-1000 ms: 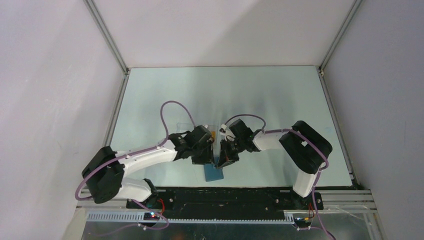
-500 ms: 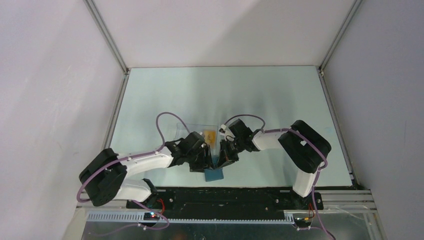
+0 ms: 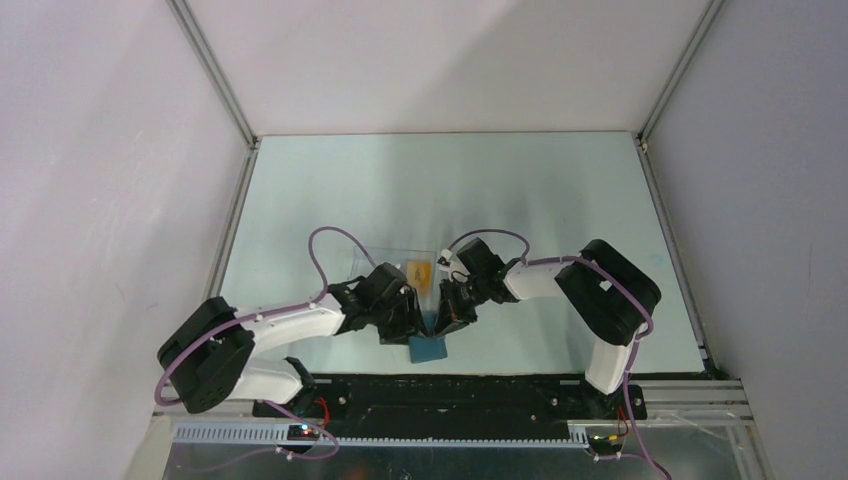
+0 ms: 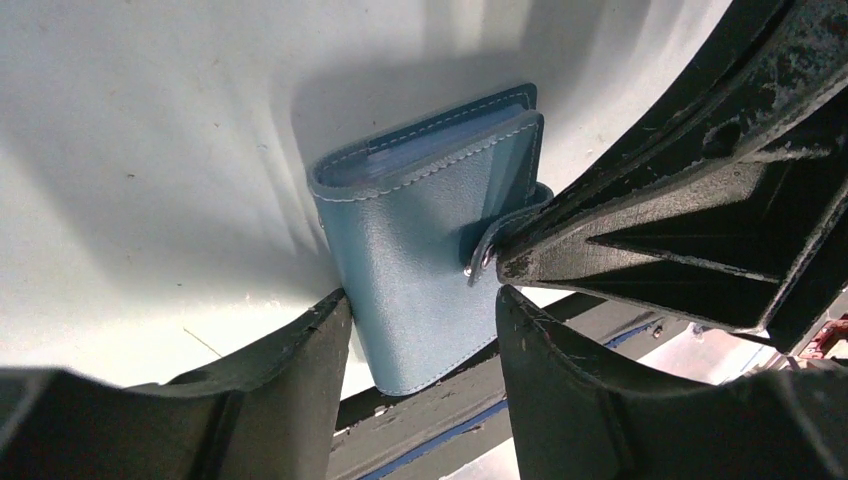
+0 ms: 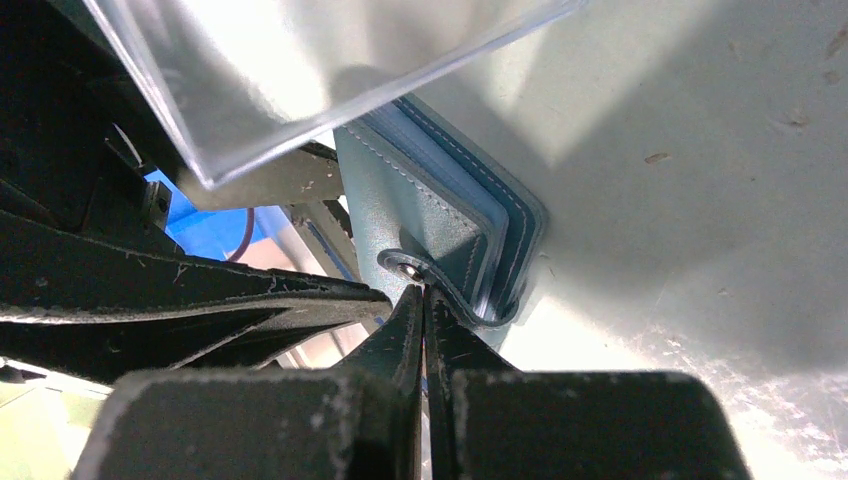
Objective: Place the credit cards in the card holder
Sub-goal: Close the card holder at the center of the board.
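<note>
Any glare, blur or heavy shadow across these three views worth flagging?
Top external: pale reflections streak the table, and the card holder is tiny. Left wrist: card holder sharp, left end effector dark and soft-edged. Right wrist: clear plastic sheet reflects brightly; right end effector blurred up close.

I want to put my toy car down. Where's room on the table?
The far half of the table, by the back wall, is bare; so is the right side past the right arm. The near middle is crowded around the blue wallet.

A clear plastic sheet (image 3: 385, 256) sits near the middle of the pale green bench (image 3: 520, 190), enclosed by white walls (image 3: 100, 150).
</note>
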Motion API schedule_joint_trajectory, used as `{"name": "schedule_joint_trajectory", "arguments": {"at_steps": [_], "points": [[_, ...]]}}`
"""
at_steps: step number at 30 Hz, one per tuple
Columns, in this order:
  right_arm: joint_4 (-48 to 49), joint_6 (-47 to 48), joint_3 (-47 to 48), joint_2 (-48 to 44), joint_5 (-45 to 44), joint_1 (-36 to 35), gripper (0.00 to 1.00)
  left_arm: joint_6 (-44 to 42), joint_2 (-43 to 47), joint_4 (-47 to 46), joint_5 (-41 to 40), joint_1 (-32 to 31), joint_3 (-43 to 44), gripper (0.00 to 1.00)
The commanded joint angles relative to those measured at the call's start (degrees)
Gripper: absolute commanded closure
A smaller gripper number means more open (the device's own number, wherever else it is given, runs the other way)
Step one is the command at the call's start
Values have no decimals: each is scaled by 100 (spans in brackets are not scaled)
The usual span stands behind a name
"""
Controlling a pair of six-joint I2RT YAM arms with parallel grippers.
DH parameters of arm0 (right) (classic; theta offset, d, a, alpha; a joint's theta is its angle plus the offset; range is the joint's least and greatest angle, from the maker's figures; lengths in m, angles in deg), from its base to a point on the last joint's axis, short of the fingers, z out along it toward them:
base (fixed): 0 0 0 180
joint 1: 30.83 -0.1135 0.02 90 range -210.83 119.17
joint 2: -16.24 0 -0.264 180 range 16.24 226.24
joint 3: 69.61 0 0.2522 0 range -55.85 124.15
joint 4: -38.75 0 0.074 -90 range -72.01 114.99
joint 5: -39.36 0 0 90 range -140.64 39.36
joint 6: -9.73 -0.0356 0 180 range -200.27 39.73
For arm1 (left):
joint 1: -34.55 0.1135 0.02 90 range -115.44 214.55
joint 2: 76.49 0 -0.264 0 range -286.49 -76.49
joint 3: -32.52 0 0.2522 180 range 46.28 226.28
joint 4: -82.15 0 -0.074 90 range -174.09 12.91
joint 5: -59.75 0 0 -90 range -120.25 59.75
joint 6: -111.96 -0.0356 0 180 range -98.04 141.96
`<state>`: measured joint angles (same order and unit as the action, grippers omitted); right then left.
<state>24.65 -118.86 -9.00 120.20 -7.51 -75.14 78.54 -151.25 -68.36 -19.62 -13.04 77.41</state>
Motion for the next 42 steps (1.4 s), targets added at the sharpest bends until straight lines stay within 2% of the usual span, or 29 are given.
{"name": "schedule_joint_trajectory", "arguments": {"at_steps": [1, 11, 13, 16, 19, 29, 42], "points": [[-532, 316, -198, 432, -1009, -138, 100, 68, -247, -378, -328, 27, 49, 41], [-599, 365, -199, 471, -1017, -147, 100, 137, -583, -380, -489, 24, 109, 41], [-591, 369, -195, 482, -1013, -145, 100, 165, -634, -374, -500, 26, 101, 44], [-578, 357, -195, 497, -1009, -146, 100, 208, -654, -363, -563, 29, 72, 57], [-554, 342, -195, 521, -1000, -148, 100, 217, -727, -275, -580, 30, 100, 63], [-719, 343, -77, 632, -1073, -154, 100, 134, -869, -215, -526, -31, 281, 46], [-1675, 444, 240, 615, -2023, -446, 100, 255, -449, -212, -468, 60, 114, 49]]}}
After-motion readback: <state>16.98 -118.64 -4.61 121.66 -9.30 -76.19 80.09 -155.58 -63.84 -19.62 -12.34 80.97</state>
